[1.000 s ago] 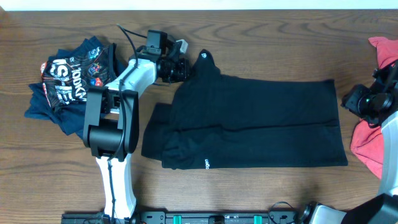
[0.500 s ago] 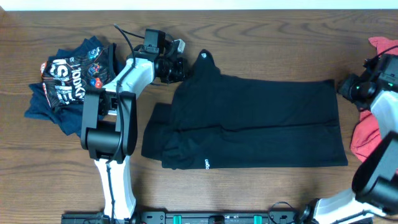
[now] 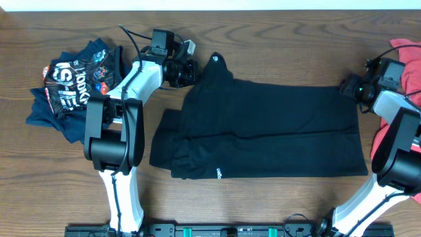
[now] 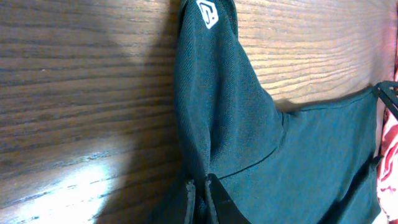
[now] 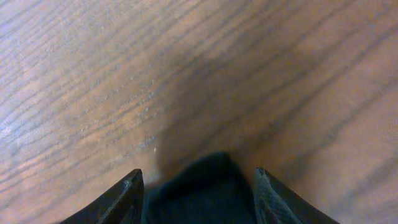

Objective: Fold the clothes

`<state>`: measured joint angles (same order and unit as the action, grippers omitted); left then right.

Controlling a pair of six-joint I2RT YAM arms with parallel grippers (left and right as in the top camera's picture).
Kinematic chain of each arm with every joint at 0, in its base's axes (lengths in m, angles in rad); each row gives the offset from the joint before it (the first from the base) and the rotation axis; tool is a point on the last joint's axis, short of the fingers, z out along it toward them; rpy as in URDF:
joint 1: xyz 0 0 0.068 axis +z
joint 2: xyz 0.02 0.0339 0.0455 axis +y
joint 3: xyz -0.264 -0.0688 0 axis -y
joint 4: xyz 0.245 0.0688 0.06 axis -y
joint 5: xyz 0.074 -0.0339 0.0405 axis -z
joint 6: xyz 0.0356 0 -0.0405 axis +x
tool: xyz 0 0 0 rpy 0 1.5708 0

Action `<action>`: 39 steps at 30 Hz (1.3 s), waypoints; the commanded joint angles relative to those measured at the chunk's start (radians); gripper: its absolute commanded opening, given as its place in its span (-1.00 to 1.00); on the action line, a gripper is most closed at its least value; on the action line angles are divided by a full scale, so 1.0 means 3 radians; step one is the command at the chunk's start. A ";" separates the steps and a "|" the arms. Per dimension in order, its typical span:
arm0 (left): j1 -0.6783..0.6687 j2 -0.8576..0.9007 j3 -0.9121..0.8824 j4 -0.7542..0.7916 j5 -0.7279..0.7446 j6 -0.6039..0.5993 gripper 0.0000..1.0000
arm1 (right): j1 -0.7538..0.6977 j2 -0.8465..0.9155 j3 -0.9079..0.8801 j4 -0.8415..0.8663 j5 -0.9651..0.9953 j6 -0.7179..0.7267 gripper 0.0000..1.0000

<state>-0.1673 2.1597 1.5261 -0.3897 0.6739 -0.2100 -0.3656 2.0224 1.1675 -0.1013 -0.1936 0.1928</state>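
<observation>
Partly, left jaws cover the pinched black T-shirt (image 4: 236, 124).

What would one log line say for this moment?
left gripper: shut on black T-shirt, far left edge | right gripper: open, straddling its far right corner | other clothes: printed navy heap left, red heap right

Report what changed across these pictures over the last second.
The right gripper swung in from beside the red cloth to the far right corner of the black T-shirt, jaws open on either side of it. The left gripper stayed shut on the shirt's fabric and barely shifted. The shirt and the printed clothes lie as before.
</observation>
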 commanded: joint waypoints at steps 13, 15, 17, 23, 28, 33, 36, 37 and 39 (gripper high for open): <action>0.0008 -0.0107 0.0051 -0.0072 -0.0013 -0.0018 -0.83 | 0.0083 0.0229 -0.0009 0.0006 0.0146 -0.0022 -0.97; 0.0009 -0.0111 0.0051 -0.0081 -0.0013 -0.0018 -0.88 | 0.0083 0.0228 -0.0009 -0.0042 0.0228 -0.0022 -0.98; 0.0014 -0.0137 0.0051 -0.0083 -0.0013 -0.0019 -0.88 | 0.0079 0.0207 -0.0008 -0.0118 0.0334 0.0015 -0.98; 0.0015 -0.0427 0.0051 -0.0179 -0.0014 -0.0003 -0.88 | 0.0023 -0.0038 -0.0008 -0.0280 0.0421 0.0103 -0.98; 0.0015 -0.0693 0.0051 -0.0515 -0.0015 -0.0003 -0.88 | 0.0014 -0.0439 -0.0008 -0.0535 0.0421 0.0102 -0.98; 0.0018 -0.0885 0.0051 -0.1027 -0.0017 0.0132 -0.88 | 0.0013 -0.0893 -0.0008 -0.1036 0.0512 0.0099 -0.98; 0.0018 -0.0966 0.0051 -0.1422 -0.0038 0.0244 -0.88 | 0.0013 -0.1136 -0.0008 -0.1399 0.0767 0.0099 -0.99; 0.0018 -0.0985 0.0051 -0.1556 -0.0056 0.0280 -0.88 | 0.0011 -0.1211 -0.0008 -0.1548 0.0872 0.0099 -0.98; 0.0018 -0.1017 0.0051 -0.1854 -0.0168 0.0289 -0.88 | 0.0010 -0.1307 -0.0008 -0.1795 0.1062 0.0088 -0.98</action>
<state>-0.1665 1.8843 1.5322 -0.8856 0.6651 -0.1635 -0.3569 1.6676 1.1679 -0.5880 0.0074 0.2153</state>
